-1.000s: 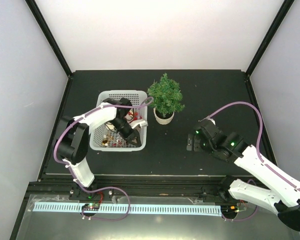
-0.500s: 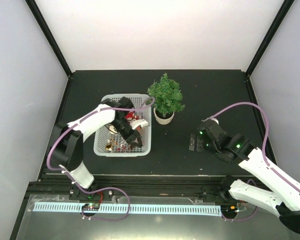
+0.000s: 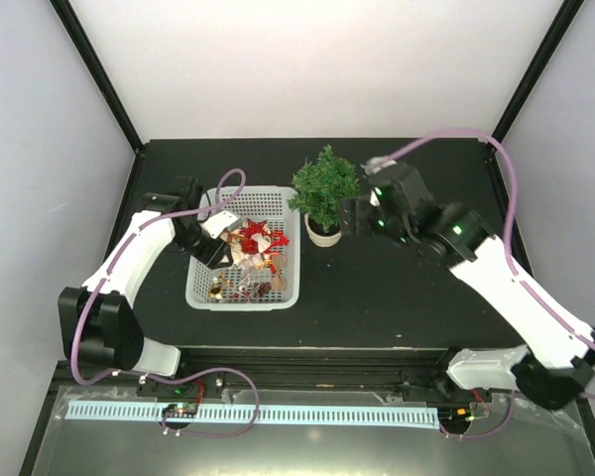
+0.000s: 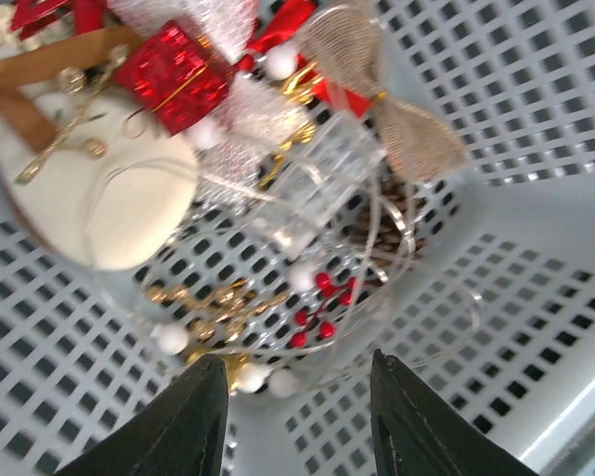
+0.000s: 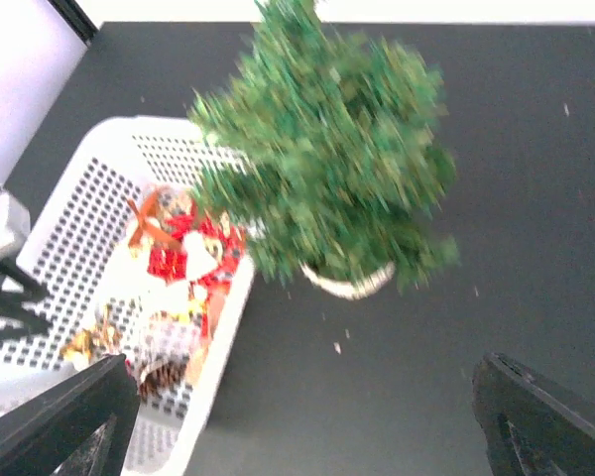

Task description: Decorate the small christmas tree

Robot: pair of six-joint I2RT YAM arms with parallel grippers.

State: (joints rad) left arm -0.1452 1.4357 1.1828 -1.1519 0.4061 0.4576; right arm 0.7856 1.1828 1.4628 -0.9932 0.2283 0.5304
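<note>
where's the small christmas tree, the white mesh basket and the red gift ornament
small christmas tree (image 3: 326, 186), top external view, middle of its branches
white mesh basket (image 3: 243, 305), top external view, near rim
red gift ornament (image 4: 174, 74), left wrist view, glittery face

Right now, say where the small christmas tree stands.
In the top view the small christmas tree stands just right of the white basket, with the right gripper close beside it.
</note>
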